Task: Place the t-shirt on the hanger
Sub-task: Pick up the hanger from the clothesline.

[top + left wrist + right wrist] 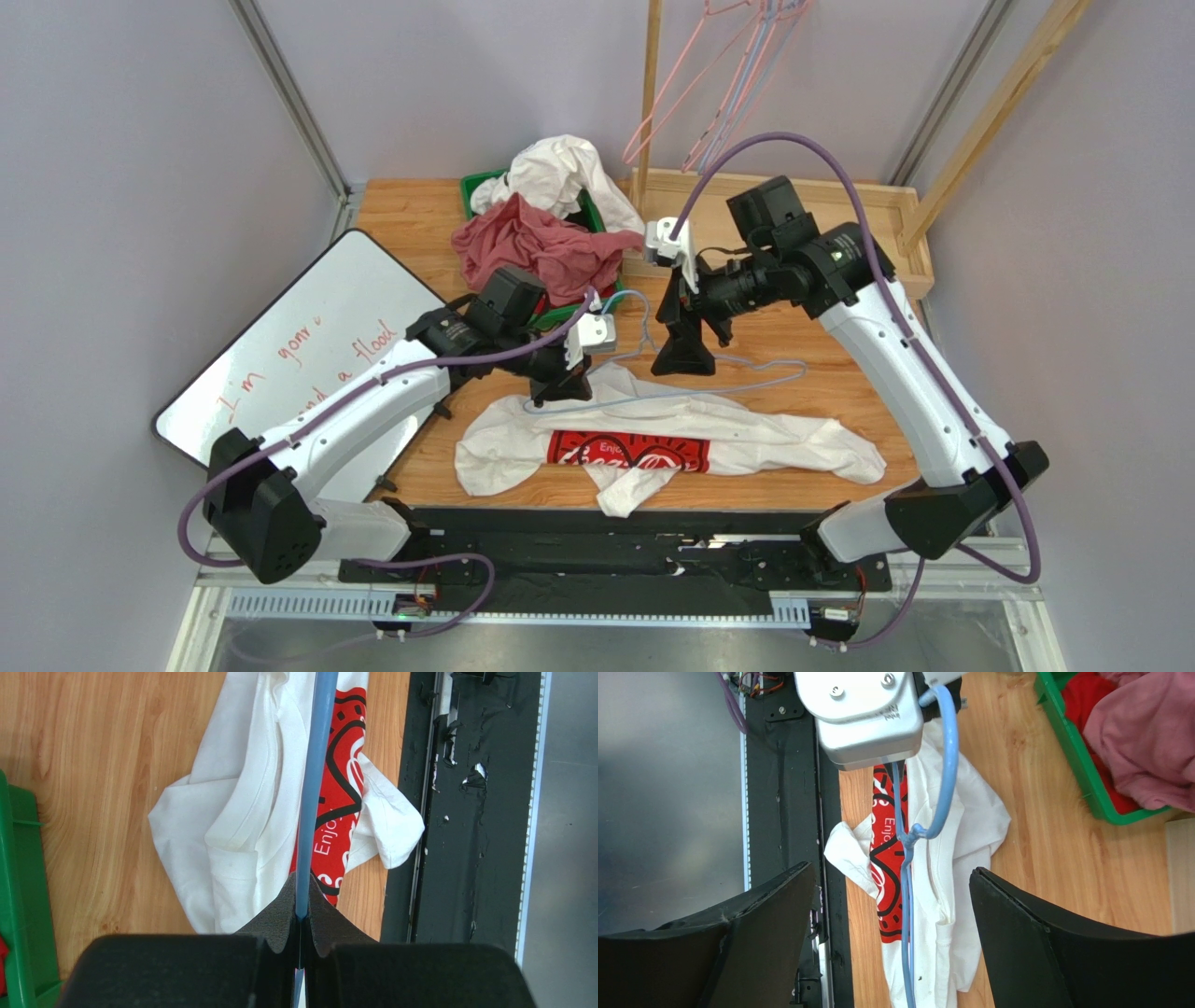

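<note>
The white t-shirt (758,437) with its red chest print lies crumpled lengthwise near the table's front edge. The pale blue hanger (732,375) hovers just behind and above it. My left gripper (561,387) is shut on the hanger's wire at its left end; in the left wrist view the blue wire (316,777) runs straight out of the pinched fingertips (281,917) over the t-shirt (231,826). My right gripper (683,359) stands open above the hanger's middle. In the right wrist view the hanger (906,910) and its hook (946,777) lie between the wide-apart fingers, untouched, with the t-shirt (955,868) below.
A green bin (484,182) at the back holds a red garment (540,245) and a plain white one (568,171). A whiteboard (302,343) leans at the left. Pink and lavender hangers (730,70) hang by a wooden post (650,98). A black rail (603,539) runs along the front.
</note>
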